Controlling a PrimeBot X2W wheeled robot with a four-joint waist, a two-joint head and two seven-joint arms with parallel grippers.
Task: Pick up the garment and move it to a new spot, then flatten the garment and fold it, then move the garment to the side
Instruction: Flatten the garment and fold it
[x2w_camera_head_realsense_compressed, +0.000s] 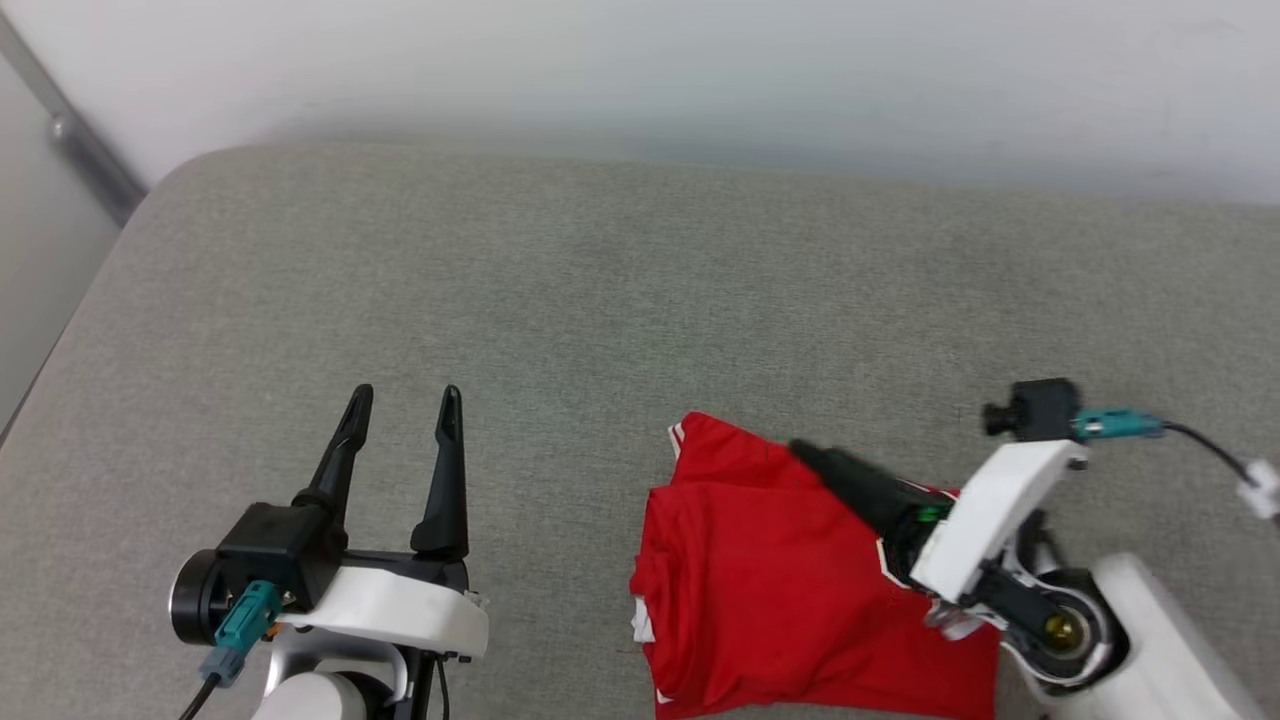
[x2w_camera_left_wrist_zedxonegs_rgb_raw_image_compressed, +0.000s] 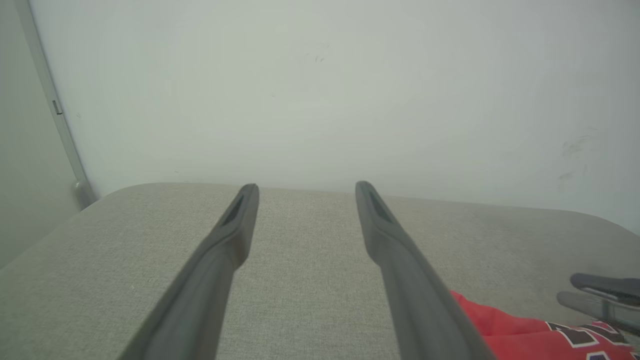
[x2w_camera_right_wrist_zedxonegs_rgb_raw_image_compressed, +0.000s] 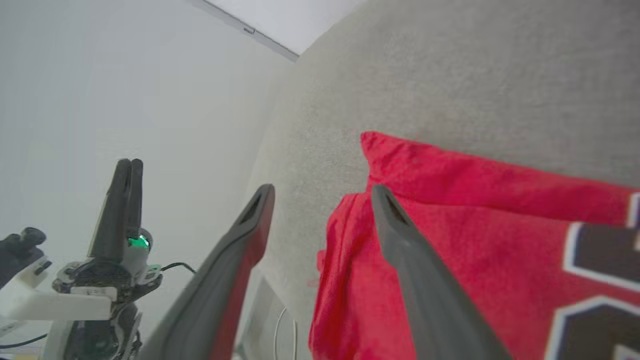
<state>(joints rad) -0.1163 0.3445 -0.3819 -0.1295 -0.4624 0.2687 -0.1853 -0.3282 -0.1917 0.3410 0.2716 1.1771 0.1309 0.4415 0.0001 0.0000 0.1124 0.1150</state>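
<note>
1. The right gripper is seen with its jaws spread and nothing grasped, one finger over the garment.
2. The left gripper is likewise parted and empty, well apart from the cloth.
3. The garment is laid folded on the grey cushion, near its front middle.
4. The fold could be dragged open if thin fabric were snagged by a finger; a push towards the front might send it over the edge.
5. Nothing is contained; the garment is borne by the open cushion.
</note>
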